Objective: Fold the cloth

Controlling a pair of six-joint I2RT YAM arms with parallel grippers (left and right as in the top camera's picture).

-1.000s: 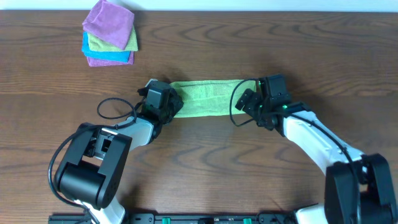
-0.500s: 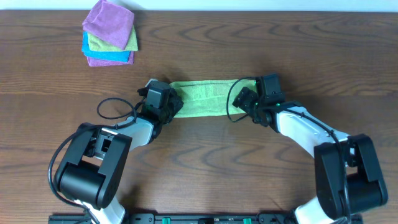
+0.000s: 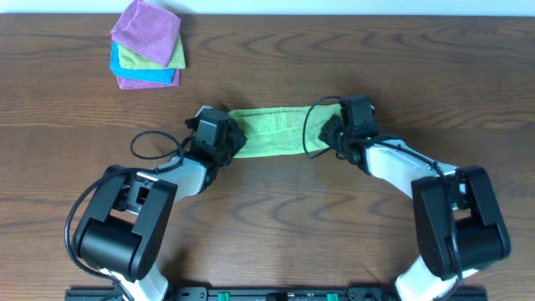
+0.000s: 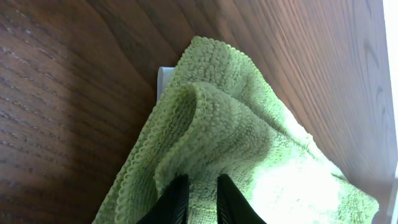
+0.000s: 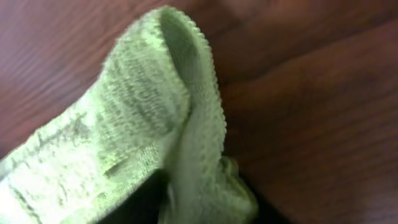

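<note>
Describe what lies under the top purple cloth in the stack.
Edges of a yellow-green cloth, then a blue cloth, then a second purple cloth at the bottom, resting on the table. Their middles are covered, so anything tucked between them cannot be seen.

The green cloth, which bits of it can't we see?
- Overhead: both ends of the cloth hide under the left gripper and right gripper.
- Right wrist: blurry close-up; bunched cloth covers the right gripper, so open or shut is unclear.
- Left wrist: the cloth runs off the bottom edge.
</note>
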